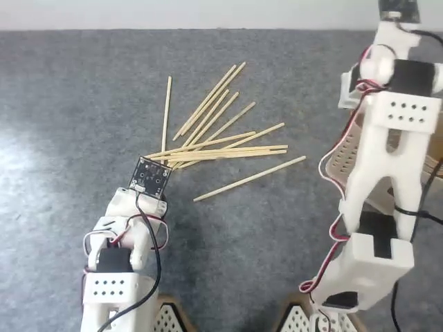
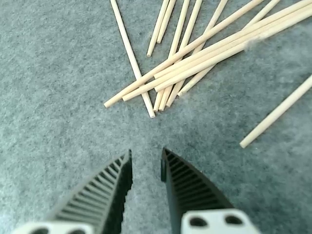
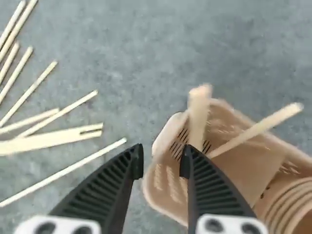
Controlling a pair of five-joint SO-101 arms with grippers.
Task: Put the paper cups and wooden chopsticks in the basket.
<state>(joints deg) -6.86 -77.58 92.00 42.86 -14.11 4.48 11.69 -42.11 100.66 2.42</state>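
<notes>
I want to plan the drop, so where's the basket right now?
The basket sits far right, just below the right gripper, to the right of the scattered chopsticks.

I can read no text, number or sign from my station. Any print on the circuit board (image 1: 151,176) is too small to make out.

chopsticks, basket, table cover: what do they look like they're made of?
chopsticks: pale, matte, bare-looking wood or bamboo; the look doesn't settle which.
basket: probably tan moulded plastic, judging by the smooth wall with slotted vents.
table cover: grey felt or low-pile carpet, with a fuzzy fibre texture.
</notes>
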